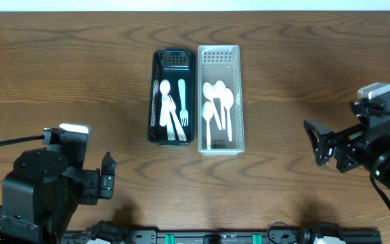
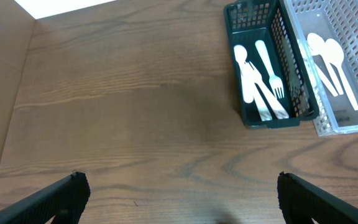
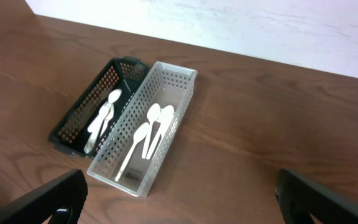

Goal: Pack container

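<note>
Dark green perforated plastic basket [image 1: 152,102] sits mid-surface and serves as the landmark. Translucent white perforated plastic basket [image 1: 241,102] lies just beside it on the robot's right, long sides parallel and touching or nearly so. Inside the green basket: a white plastic fork [image 1: 182,102], with a white plastic spoon [image 1: 164,88] and one or two other white pieces to its left, overlapped and hard to separate. A cluster of white plastic spoons [image 1: 219,108] lies in the translucent basket, bowls toward the far end. No loose cutlery shows on the brown wood-grain surface [image 1: 59,68] around the green basket in any view, so my judgement is that packing is at or near its end. Left tool [image 2: 180,199] hangs near-left of the green basket, well apart from it, jaws spread wide, nothing between them, touching nothing. Right tool [image 3: 182,199] hangs well to the right of it, beyond the translucent basket, equally wide and empty. To do this step well: check both baskets from the wrist views before any further reach, keep the wide-open jaws clear of the basket walls, and, if a piece needs moving, come down along its handle rather than across the pile.
</note>
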`<state>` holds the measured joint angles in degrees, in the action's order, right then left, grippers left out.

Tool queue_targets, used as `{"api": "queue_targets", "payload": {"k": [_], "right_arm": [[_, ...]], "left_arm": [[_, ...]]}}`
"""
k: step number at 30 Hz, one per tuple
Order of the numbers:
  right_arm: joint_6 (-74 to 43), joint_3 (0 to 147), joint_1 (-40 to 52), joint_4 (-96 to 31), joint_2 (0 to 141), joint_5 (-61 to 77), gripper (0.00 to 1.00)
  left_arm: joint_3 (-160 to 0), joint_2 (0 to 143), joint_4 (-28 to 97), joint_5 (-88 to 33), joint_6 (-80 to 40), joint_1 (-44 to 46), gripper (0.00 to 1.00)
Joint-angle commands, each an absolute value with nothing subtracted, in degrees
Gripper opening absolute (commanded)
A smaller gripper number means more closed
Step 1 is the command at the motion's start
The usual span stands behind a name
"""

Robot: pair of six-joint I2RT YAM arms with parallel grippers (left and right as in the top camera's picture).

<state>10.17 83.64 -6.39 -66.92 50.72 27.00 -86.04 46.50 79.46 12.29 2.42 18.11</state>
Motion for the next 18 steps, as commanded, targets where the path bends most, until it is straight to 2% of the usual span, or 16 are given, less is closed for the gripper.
{"api": "queue_targets", "payload": {"k": [1, 7, 14, 18], "right_arm": [[10.3, 83.8, -5.6, -67.2, 50.7, 27.5, 0.99], [4.7, 83.8, -5.6, -67.3, 50.7, 27.5, 0.99], [4.8, 83.8, -5.6, -66.7, 50.7, 27.0, 0.99], [4.8, 83.7, -5.6, -67.5, 50.7, 20.4, 0.99]], "left_arm": [[-86.6, 46.7, 79.6, 13.1, 2.9, 17.9, 0.98], [-86.6, 46.7, 79.6, 13.1, 2.9, 17.9, 0.98], [-86.6, 46.7, 79.6, 13.1, 2.9, 17.9, 0.98], [-86.6, 46.7, 79.6, 13.1, 2.9, 17.9, 0.98]]}}
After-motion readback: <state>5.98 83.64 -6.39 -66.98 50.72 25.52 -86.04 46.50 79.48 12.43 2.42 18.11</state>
